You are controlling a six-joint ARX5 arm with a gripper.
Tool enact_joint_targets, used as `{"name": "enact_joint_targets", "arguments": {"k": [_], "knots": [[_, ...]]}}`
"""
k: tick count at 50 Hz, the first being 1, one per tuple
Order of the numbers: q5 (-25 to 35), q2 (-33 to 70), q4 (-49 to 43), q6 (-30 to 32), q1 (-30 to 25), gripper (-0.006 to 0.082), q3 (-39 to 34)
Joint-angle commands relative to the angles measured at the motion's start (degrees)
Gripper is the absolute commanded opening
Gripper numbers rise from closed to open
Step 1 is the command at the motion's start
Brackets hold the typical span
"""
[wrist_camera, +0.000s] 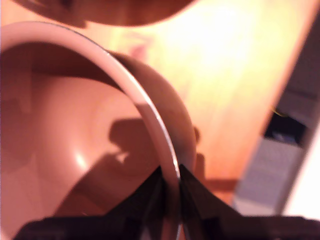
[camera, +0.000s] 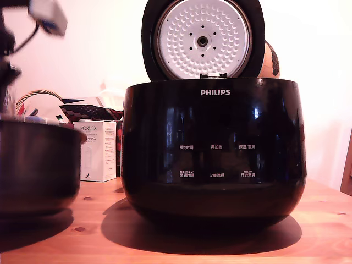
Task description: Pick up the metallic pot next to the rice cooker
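The metallic pot [camera: 34, 165] stands at the exterior view's left edge, dark and matte with a thin pale rim, partly cut off by the frame. Just to its right is the rice cooker [camera: 214, 148], glossy black with PHILIPS lettering, its dimpled silver inner lid [camera: 202, 39] raised upright. The wrist view looks down into the pot [wrist_camera: 75, 130]. There my gripper [wrist_camera: 171, 172] straddles the pot's rim [wrist_camera: 150, 112], one dark finger inside the wall and one outside, shut on it. In the exterior view only blurred arm parts [camera: 48, 15] show above the pot.
The wooden table [camera: 220, 247] carries everything. Behind the pot are a white PORLEX box [camera: 97, 151] and a wicker basket handle [camera: 34, 97]. A brown round object [camera: 271, 60] sits behind the lid. The wrist view shows the table edge and grey surfaces [wrist_camera: 272, 170] beyond.
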Motion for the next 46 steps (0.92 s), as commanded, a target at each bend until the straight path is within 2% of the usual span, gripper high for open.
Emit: {"name": "enact_joint_targets", "arguments": {"k": [1, 30, 46], "knots": [[-0.94, -0.92, -0.44, -0.39, -0.92, -0.0021, 2.95], [-5.51, -0.94, -9.27, -2.75, -5.99, -0.0021, 23.45], [-5.75, -0.92, -9.35, -3.17, -7.17, -0.0021, 26.91]]}}
